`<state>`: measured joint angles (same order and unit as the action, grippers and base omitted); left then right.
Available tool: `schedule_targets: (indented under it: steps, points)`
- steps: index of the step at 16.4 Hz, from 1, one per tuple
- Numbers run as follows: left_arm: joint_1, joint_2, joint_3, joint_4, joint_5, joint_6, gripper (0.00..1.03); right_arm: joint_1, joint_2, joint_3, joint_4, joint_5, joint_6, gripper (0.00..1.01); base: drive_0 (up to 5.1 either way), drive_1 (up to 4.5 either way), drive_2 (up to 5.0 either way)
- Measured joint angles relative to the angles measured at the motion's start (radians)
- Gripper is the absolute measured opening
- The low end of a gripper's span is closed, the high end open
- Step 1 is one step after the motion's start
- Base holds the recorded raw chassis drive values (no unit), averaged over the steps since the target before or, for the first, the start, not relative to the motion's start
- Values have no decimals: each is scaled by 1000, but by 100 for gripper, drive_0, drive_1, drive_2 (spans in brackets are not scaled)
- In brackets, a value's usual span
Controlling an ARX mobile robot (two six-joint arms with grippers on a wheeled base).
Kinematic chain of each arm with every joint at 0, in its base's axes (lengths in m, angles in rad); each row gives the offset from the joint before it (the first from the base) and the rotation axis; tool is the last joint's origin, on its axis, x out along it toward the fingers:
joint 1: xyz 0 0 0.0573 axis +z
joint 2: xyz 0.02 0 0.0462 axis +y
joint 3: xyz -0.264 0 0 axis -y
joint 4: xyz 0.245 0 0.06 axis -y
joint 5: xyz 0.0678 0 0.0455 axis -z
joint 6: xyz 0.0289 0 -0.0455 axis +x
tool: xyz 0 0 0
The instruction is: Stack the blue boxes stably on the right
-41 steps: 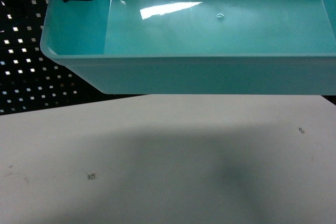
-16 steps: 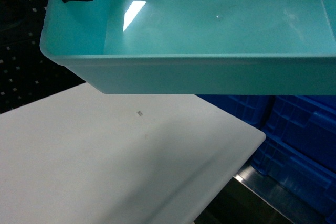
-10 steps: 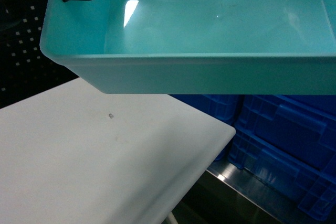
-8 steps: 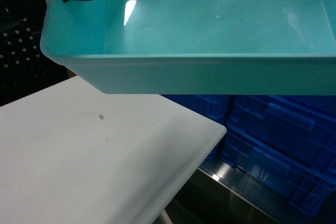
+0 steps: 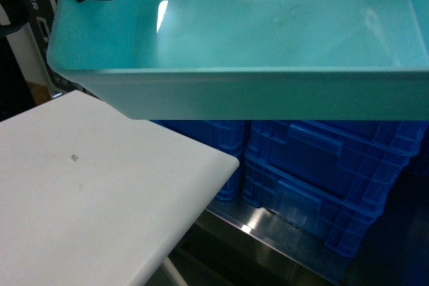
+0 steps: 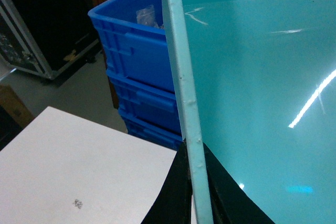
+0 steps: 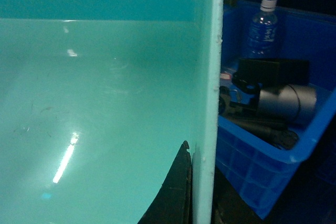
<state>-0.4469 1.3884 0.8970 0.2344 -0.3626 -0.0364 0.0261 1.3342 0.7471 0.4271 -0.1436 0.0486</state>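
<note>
Desk (image 5: 87, 199) on the left, then the turquoise tub (image 5: 268, 92) — carried in the air, both jaws clenched on its end rims — above and before the stacked dark-blue crates (image 5: 322, 172). Carrying looks mostly done; setting it down remains.

Right hand (image 7: 193, 192) clamped over the turquoise tub's (image 7: 94, 103) right wall at the rim, one black finger (image 7: 173, 192) inside. Tub interior bare, glare streak on floor. Right of tub: dark-blue crate (image 7: 262, 177) holding a capped water bottle (image 7: 264, 27), black gear and a grey cylinder (image 7: 286, 103).
</note>
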Motion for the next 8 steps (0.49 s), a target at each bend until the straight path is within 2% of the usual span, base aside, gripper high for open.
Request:
schedule_targets:
  steps: [8]
  points:
    - [-2, 0, 0, 0, 0, 0, 2, 0, 0, -2, -6, 4, 0, 2, 295, -384, -384]
